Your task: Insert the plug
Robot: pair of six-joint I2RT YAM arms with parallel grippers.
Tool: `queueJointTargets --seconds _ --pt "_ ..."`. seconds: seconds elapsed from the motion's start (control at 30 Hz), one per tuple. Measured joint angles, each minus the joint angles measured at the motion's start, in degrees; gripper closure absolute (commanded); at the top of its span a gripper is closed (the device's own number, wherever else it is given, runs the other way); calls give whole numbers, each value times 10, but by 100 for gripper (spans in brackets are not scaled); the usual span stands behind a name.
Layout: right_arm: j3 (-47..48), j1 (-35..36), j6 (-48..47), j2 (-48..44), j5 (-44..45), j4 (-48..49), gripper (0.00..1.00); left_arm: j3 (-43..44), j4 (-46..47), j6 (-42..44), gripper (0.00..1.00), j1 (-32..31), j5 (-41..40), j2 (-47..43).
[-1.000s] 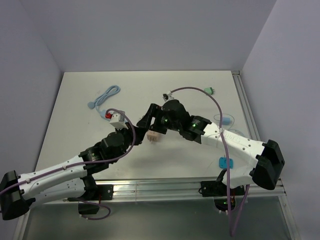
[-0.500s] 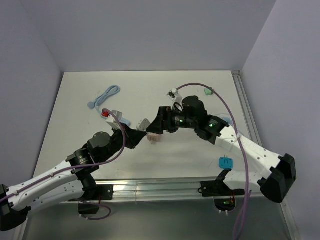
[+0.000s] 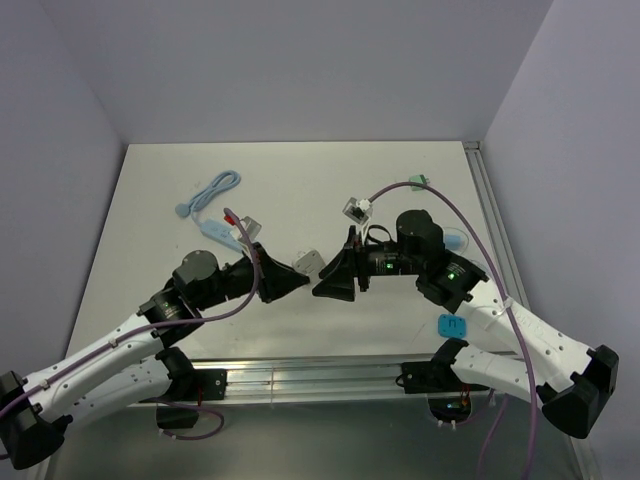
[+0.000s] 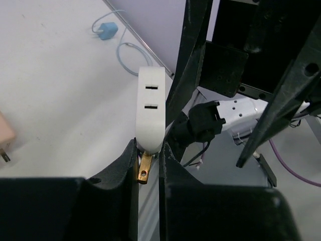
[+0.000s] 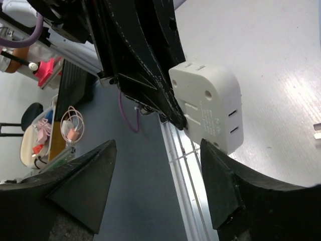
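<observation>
Holding: left fingers (image 4: 125, 173) clamp white adapter (image 4: 151, 108) | right fingers (image 5: 85, 175) spread wide, empty, drawn back since earlier

White links (image 3: 100, 352), black joints (image 3: 200, 272) and end effectors (image 3: 303, 273), purple cables (image 3: 445, 215).

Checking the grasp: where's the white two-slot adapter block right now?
Centre of the top view: the white two-slot adapter block is clamped in the left gripper, facing the open right gripper.

Matt white plastic adapter (image 4: 151, 108), brassy metal prong (image 4: 145, 169), smooth white table (image 4: 50, 90)
</observation>
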Motion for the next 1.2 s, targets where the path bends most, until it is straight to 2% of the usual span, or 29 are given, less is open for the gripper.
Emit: queueJointTargets --seconds 0.07,0.23,0.67,0.9,1.2 --pt "0 0 -5 1 -1 -2 31 0 5 0 100 3 22 4" --pt "0 -1 -8 0 -2 -12 34 0 9 -3 100 6 39 5" --pt "-18 -20 -12 -30 30 -42 34 0 12 -9 100 6 60 -24" --pt "-18 -34 -9 0 -20 -16 40 0 33 -16 100 6 94 -24" --pt "-18 -36 2 16 -110 44 62 0 68 -34 100 6 130 -9"
